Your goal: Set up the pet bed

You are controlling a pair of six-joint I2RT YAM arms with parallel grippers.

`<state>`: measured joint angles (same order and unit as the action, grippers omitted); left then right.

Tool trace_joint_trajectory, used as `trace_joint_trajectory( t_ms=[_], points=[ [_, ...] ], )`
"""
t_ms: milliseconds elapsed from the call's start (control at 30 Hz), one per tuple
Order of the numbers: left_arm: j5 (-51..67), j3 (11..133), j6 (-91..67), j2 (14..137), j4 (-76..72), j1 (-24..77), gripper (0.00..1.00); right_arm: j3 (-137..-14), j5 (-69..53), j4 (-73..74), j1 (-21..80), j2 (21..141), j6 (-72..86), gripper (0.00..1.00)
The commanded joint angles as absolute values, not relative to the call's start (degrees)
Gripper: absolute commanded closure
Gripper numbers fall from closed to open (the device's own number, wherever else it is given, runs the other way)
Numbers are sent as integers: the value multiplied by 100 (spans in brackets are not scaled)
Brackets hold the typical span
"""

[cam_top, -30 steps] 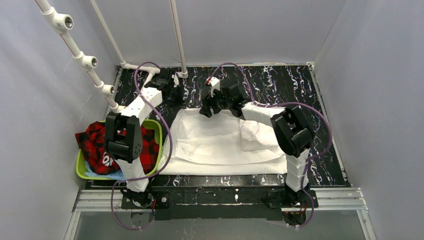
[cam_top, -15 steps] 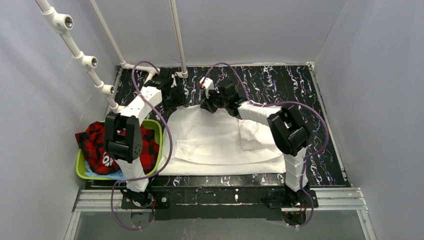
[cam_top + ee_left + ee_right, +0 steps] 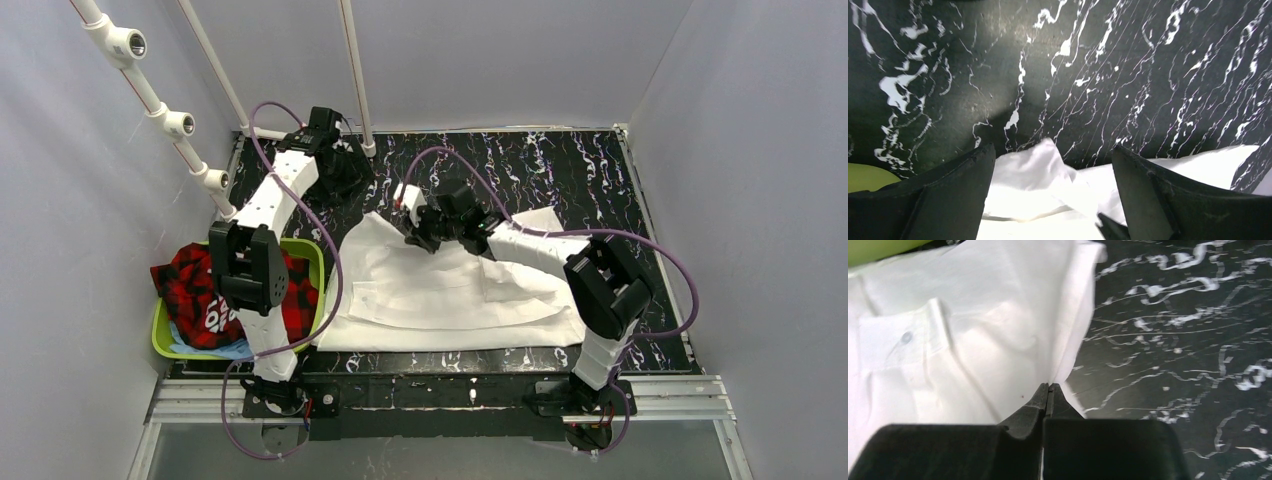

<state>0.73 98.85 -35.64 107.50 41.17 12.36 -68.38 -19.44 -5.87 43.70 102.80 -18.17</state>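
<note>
A white sheet lies on the black marbled table

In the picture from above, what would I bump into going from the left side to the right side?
Green bin holding a red plaid cloth → white cloth spread out in the middle → bare black marble tabletop.

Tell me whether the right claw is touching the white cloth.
Touching. The right wrist view shows the right claw shut, with a fold of the white cloth pinched at its fingertips.
</note>
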Motion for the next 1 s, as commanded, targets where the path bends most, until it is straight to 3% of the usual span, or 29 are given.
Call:
trace_joint_trajectory(
  t_ms=[0, 233, 433, 800, 967],
  points=[
    [721, 9904, -3683, 10949, 4500, 1147, 16, -6292, -1954, -166, 4713, 9884, -1964, 99],
    [1575, 9733, -3573, 11107, 4663, 1134, 18, -5341, -1232, -277, 4884, 9519, -1864, 99],
    [1653, 9618, -3588, 11208, 4854, 1134, 20, -5233, -560, -571, 4881, 9490, -1562, 99],
    [4055, 8749, -3385, 10860, 3700, 1188, 30, -4778, -244, -1232, 4878, 9468, -1069, 99],
    [4430, 8320, -3032, 10797, 3563, 1414, 28, -4833, -292, -1279, 4878, 9493, -866, 99]
  ],
)
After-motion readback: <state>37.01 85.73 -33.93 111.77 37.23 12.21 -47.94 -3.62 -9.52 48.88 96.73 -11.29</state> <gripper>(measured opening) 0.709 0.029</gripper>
